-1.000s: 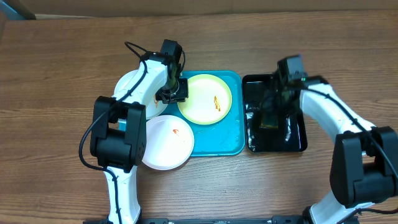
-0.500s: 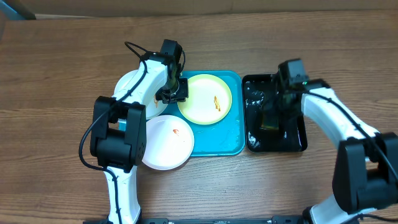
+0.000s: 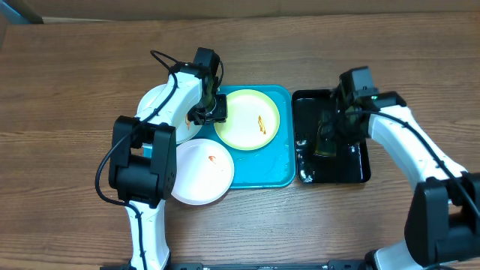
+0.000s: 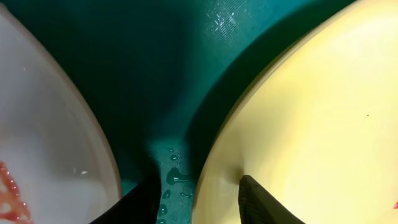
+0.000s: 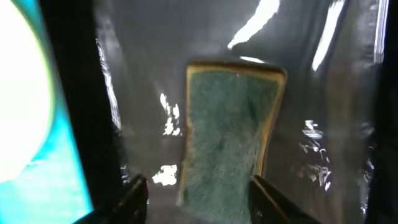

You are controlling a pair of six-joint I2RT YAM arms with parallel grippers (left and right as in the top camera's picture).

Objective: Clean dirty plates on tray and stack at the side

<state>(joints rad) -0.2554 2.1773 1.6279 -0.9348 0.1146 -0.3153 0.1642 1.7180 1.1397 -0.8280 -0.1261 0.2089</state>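
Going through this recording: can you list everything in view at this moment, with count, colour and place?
green-rimmed plate: one, lime-yellow with an orange smear, on the blue tray
white plates: two, white, at the blue tray's left edge
blue tray: one, turquoise, table centre
black tray: one, black, right of the blue tray
sponge: one, green, in the black tray
table: one, brown wood
left gripper: one, black, open astride the green-rimmed plate's rim
right gripper: one, black, open over the sponge

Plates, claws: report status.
Left claw open astride smeared green plate rim. Right claw open over sponge in black tray. Left arm covers white plate.
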